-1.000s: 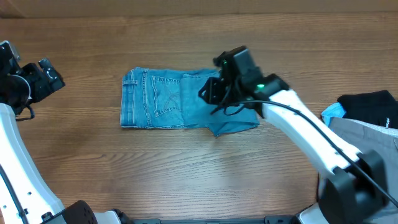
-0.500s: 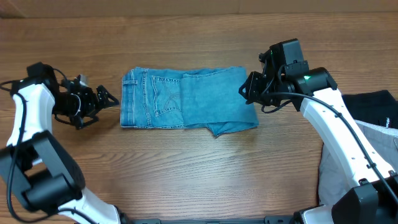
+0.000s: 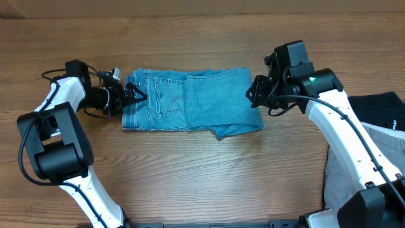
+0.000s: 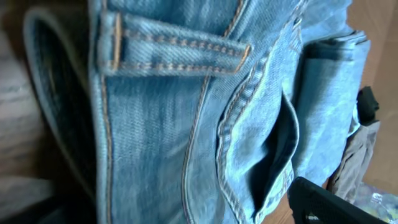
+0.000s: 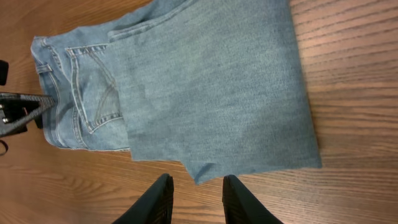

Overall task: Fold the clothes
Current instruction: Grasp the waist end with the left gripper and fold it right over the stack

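Observation:
The clothes, a pair of light-blue denim jeans (image 3: 190, 101), lie folded into a rectangle mid-table, with the waistband at the left and a stitched back pocket (image 3: 169, 101) facing up. My left gripper (image 3: 135, 96) is open at the waistband's left edge, its fingers spread around the denim there. The left wrist view is filled by the waistband, a belt loop (image 4: 177, 55) and a pocket opening, with one black finger (image 4: 323, 202) at the lower right. My right gripper (image 5: 199, 180) hovers open over bare wood just off the jeans' right edge (image 5: 249, 155) and holds nothing.
A black garment (image 3: 376, 106) and grey trousers (image 3: 373, 142) are piled at the table's right edge, with a small blue item (image 3: 338, 114) beside them. Bare wooden table (image 3: 190, 177) surrounds the jeans.
My left arm swung in from the far left until its gripper reached the waistband. The right gripper drew back from over the jeans to their right edge and has since stayed there.

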Motion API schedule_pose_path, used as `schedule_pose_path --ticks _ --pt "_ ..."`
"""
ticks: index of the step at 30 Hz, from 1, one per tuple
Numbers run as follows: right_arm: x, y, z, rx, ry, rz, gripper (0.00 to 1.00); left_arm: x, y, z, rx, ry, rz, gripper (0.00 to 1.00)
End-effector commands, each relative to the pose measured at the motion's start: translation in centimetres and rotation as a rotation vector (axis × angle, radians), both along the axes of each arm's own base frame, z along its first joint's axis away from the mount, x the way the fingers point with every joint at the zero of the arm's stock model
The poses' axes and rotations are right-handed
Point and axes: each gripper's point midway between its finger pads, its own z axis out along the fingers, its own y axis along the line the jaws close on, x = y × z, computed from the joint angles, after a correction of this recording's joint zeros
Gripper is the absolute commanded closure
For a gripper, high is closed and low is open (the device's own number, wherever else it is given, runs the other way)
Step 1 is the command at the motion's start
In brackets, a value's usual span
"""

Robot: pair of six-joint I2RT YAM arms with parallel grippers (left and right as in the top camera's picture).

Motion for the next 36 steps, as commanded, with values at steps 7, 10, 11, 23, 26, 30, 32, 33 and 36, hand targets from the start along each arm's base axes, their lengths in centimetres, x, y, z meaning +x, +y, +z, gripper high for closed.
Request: schedule_pose_path --ticks 7,10,11,23,26,30,32,33,36 --pt "0.4 -0.4 1.6 -0.001 -0.051 -0.009 0.7 -2.3 0.8 -6.2 0.073 0.148 -0.006 0.91" --pt "0.3 -0.4 1.6 -0.002 -0.047 -0.008 0.7 -2.6 2.5 -4.5 0.091 0.209 0.022 0.96" --pt "0.2 -0.4 1.5 -0.002 -0.043 -0.008 0.7 -2.6 3.7 -3.5 0.115 0.232 0.036 0.96" --pt "0.3 -0.3 1.6 0.004 -0.045 -0.005 0.69 0.0 8.6 17.8 0.378 0.003 0.121 0.96" --pt "0.4 -0.3 1.7 0.006 -0.053 -0.005 0.69 -0.1 4.5 19.0 0.451 -0.014 0.043 0.96" --pt "0.4 -0.3 1.7 0.005 -0.049 -0.005 0.69 0.0 -3.9 16.0 0.477 0.056 -0.108 0.96" --pt "0.2 -0.3 1.6 0.003 -0.042 -0.005 0.68 -0.3 -8.1 13.3 0.507 0.103 -0.19 0.91" --pt "0.1 -0.4 1.5 0.001 -0.036 -0.005 0.68 -0.5 -9.2 12.1 0.543 0.135 -0.203 0.9" --pt "-0.3 -0.5 1.3 -0.004 -0.02 -0.005 0.66 -1.6 -12.8 8.2 0.634 0.221 -0.27 0.87"
